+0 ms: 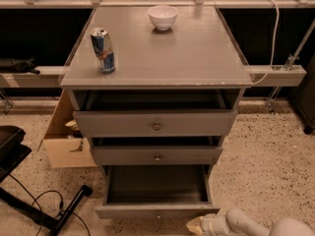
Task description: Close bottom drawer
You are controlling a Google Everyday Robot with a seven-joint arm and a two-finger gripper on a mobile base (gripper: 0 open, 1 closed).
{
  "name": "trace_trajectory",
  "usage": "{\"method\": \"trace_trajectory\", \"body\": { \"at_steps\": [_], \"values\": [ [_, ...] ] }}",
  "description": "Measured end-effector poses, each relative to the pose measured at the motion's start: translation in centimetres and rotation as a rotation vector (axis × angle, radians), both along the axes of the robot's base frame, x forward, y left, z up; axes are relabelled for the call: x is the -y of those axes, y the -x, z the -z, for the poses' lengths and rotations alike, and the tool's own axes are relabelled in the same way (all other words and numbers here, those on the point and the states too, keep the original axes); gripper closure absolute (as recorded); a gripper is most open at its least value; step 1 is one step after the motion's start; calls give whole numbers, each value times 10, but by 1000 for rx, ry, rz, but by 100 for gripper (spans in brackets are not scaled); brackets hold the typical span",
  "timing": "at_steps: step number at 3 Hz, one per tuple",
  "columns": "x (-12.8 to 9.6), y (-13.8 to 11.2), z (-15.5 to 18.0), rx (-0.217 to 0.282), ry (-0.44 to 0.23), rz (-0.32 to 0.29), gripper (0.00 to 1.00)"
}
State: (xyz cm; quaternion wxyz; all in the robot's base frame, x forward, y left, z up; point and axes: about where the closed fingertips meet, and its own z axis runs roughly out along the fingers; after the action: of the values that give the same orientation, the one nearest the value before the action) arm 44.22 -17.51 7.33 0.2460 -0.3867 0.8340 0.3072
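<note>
Bottom drawer (156, 211) sits at lower centre of the frame, pulled far out from the cabinet (197, 58). Its grey inside is open to view and looks empty. Its flat front is nearest the camera, and the small knob is barely visible on it.

Gripper (202, 225) is in the lower right corner, low down, at the drawer front's right end. It is against the front and already pushing it inward. Can't tell if it is spread or pressed together, since only a pale tip and the white arm behind it show. It is probably placed there to push the front face inward.

Middle drawer (157, 156) and top drawer (155, 124) each stick out a little, less than the bottom one. They are not the target.

A can (103, 49) stands upright at the left of the cabinet top and a white bowl (163, 17) near the back centre. Both are well apart from the action but could rattle if the drawer is slammed.

A cardboard box (66, 144) is on the floor left of the cabinet, clear of the drawer's path.

Judgement: this is the pushing stage and the drawer is not yet closed. The move calls for a flat, centred push on the front, because an off-centre push at the right end could skew the drawer.
</note>
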Motion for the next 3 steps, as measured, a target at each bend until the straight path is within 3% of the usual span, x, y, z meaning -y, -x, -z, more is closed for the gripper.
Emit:
{"method": "trace_trajectory", "body": {
  "at_steps": [1,2,3],
  "values": [
    [-4,-30,-16,33,17,-15,100],
    [-4,-30,-16,33,17,-15,100],
    [-9,-59,-35,67,24,-31,100]
  ]
}}
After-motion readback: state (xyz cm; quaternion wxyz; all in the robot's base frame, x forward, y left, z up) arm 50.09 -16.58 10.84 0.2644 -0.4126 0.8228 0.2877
